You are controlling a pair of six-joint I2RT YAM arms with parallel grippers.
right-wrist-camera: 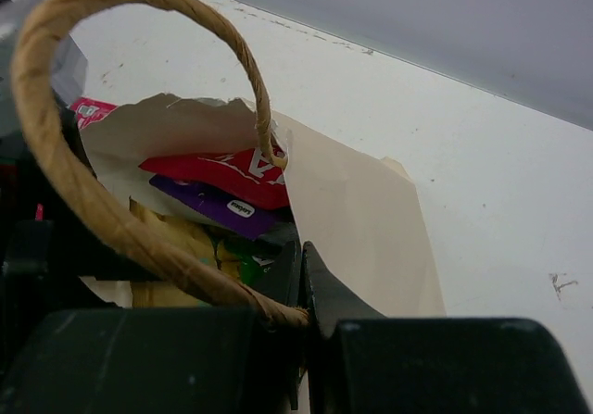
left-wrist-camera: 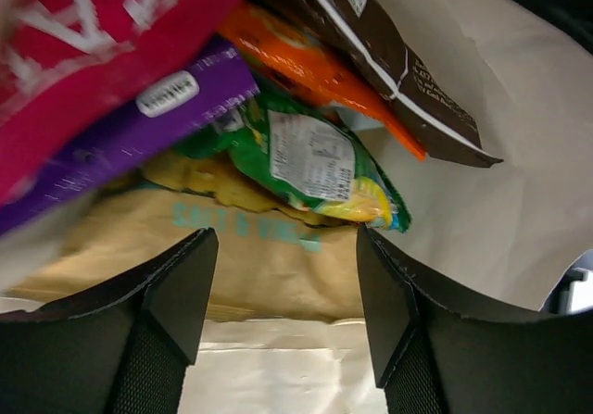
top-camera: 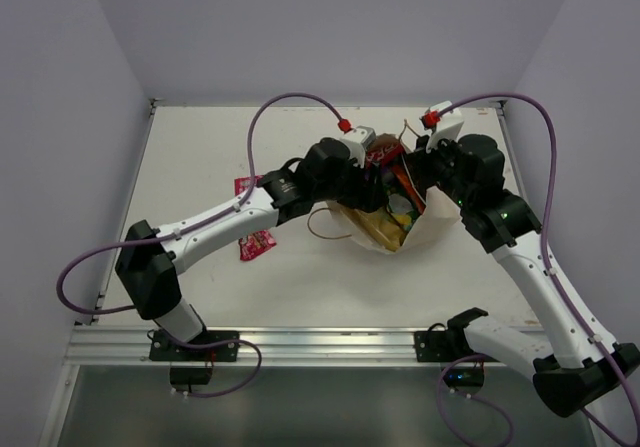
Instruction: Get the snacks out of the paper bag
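Crinkly snacks in red, purple, orange, brown and green sit over a tan chip bag inside the cream paper bag, which is slumped open mid-table. The left claw gapes wide at the bag's mouth. The right claw is pinched tight on its rim beside a string handle.

A white desk is lying at centre, carrying faint scuffs. Pale lilac walls are closing it in at nine, twelve and three o'clock. A metal rail is running along six o'clock.
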